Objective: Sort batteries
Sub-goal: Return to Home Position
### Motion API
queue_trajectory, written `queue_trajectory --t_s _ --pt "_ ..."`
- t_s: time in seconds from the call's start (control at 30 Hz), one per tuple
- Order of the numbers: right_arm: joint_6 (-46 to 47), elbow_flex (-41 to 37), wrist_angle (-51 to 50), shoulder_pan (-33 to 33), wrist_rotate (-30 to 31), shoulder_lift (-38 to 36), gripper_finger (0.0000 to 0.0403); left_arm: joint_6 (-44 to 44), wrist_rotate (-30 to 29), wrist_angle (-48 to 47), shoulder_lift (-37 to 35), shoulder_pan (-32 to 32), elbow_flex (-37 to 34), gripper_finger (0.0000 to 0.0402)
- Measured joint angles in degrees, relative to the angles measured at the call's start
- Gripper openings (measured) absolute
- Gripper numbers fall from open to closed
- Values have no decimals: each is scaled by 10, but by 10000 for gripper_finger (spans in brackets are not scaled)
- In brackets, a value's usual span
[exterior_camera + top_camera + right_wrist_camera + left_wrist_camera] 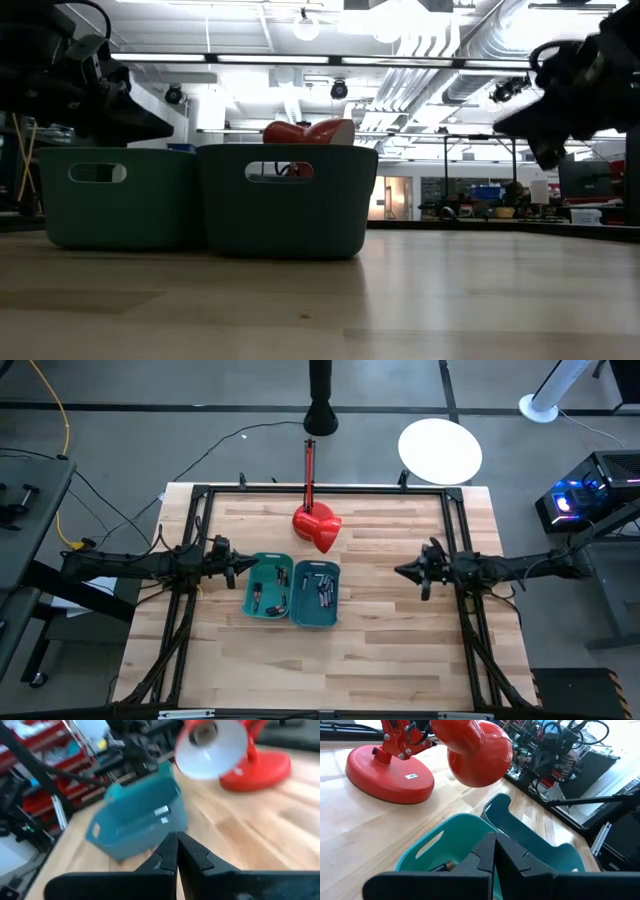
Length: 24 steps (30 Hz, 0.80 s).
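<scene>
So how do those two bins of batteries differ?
The green bin is lighter, the blue bin darker. The green bin sits by the left pincer, the blue bin toward the right pincer. The green bin's batteries lie scattered; the blue bin's lie packed closer. Both are handled tubs, touching side by side.

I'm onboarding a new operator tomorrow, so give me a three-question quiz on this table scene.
1. True or false: the green bin lies on the left arm's side of the blue bin.
2. Where are the batteries? A) in both bins B) only in the blue bin C) loose on the table
3. Which is nearer the bins: the left gripper or the right gripper?

Key: 1 true; 2 A; 3 the left gripper, beside the green bin's outer wall.
</scene>
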Motion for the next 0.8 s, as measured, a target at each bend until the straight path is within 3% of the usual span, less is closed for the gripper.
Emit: queue_trajectory --t_s 0.1,0.8 --pt "26 0 -42 0 0 0 0 0 0 0 0 0 0 0" --pt "29 0 -43 0 -4 2 0 0 0 -1 -18 0 0 0"
